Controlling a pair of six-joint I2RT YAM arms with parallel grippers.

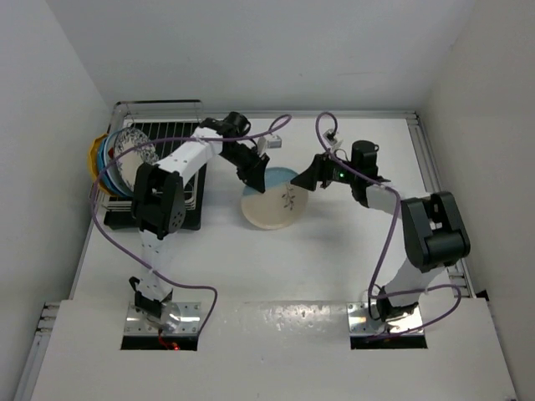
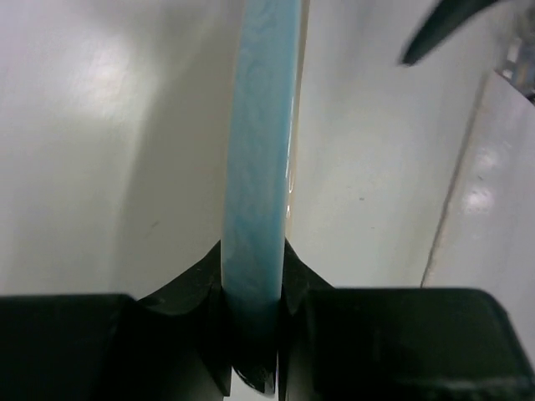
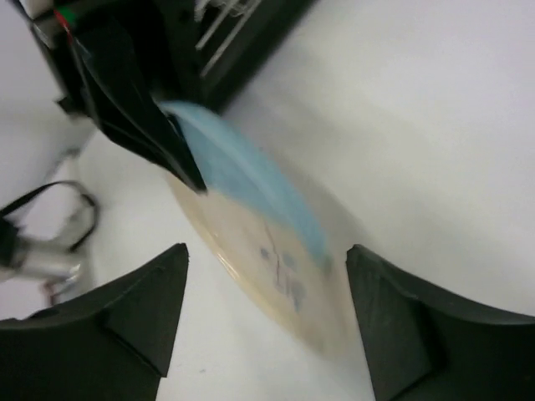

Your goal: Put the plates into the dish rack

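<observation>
A blue-and-cream plate with a sprig is tilted over the table's middle. My left gripper is shut on its blue rim. In the left wrist view the rim runs edge-on between both black fingers of that gripper. My right gripper stands open just right of the plate and does not touch it. In the right wrist view the plate lies beyond that gripper. The dish rack sits at the far left with other plates standing on edge in it.
The rack rests on a black tray close to the left wall. A purple cable loops over the back of the table between the arms. A raised white ledge borders the table's right side.
</observation>
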